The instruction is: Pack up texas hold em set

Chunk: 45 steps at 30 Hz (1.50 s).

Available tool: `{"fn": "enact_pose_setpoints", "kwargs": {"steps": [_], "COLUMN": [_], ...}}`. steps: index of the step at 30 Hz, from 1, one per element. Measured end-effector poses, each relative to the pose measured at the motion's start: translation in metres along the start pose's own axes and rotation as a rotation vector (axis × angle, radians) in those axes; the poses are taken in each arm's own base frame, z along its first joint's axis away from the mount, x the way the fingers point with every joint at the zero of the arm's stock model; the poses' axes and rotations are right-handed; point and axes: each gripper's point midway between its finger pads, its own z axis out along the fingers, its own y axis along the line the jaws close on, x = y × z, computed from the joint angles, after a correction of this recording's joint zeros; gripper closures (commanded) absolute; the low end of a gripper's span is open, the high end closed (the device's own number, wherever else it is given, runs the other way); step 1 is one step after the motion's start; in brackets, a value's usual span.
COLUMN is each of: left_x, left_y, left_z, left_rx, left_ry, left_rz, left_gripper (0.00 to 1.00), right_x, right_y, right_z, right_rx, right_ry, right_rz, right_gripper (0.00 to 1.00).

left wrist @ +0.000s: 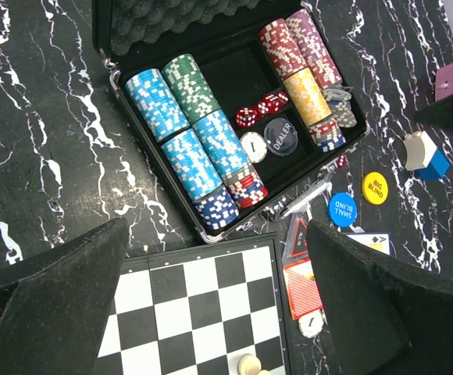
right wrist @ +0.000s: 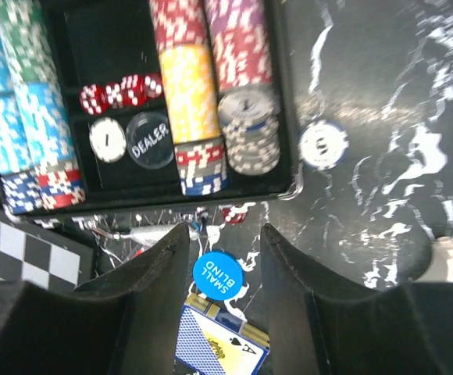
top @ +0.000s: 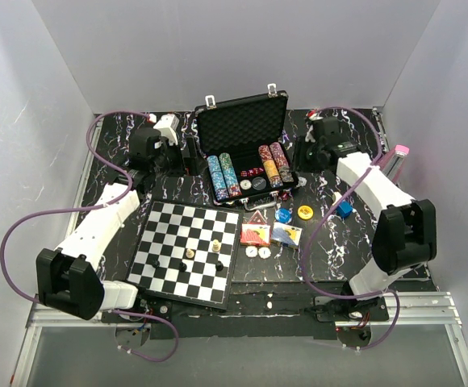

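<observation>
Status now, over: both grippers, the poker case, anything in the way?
Left gripper open, empty. Right gripper closing, lined up on small blind button. Case open, chips inside; cards, big blind button outside. Chessboard close before case.

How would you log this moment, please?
case open; SMALL BLIND button outside on table; left gripper open; right gripper closing

Place: robot lab test cell.
Walls: plain white panels point(top: 234, 48) boxing in left, far and right sides.
Surface: black marbled tabletop point(top: 351, 242).
Fixtures: aluminium rail point(top: 428, 300) along near edge; purple cables point(top: 5, 250) looping loose.
</observation>
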Motion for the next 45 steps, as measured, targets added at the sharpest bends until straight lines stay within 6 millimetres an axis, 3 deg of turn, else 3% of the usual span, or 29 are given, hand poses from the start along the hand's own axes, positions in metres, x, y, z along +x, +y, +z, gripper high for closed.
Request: {"fn": "enact_pose_setpoints", "kwargs": {"steps": [4, 7, 10, 27, 38, 42, 45], "left_x": [0.003, 0.004, 0.004, 0.004, 0.004, 0.004, 0.004], "left_y": [0.003, 0.005, 0.006, 0.006, 0.006, 0.006, 0.006], "left_z": [0.0, 0.0, 0.0, 0.0, 0.0, 0.0, 0.0], "left_rx": [-0.013, -0.022, -0.025, -0.025, -0.025, -0.025, -0.026], "left_ry": [0.008, 0.012, 0.011, 0.011, 0.012, 0.011, 0.012], "left_rz": [0.011, 0.015, 0.02, 0.023, 0.024, 0.024, 0.024], "left_gripper": [0.02, 0.02, 0.02, 0.02, 0.02, 0.02, 0.02], "right_x": [0.042, 0.07, 0.085, 0.116, 0.111, 0.113, 0.113], "right_y": [0.012, 0.01, 0.004, 0.0, -0.003, -0.005, -0.007], "right_z": [0.022, 0.037, 0.045, 0.069, 0.082, 0.086, 0.086], "right_rx": [-0.016, -0.001, 0.02, 0.114, 0.129, 0.136, 0.143], "right_ry": [0.109, 0.189, 0.229, 0.258, 0.216, 0.22, 0.219], "right_rz": [-0.058, -0.078, -0.082, -0.114, -0.11, -0.11, -0.114], "right_gripper": [0.56, 0.57, 0.57, 0.61, 0.63, 0.67, 0.76]}}
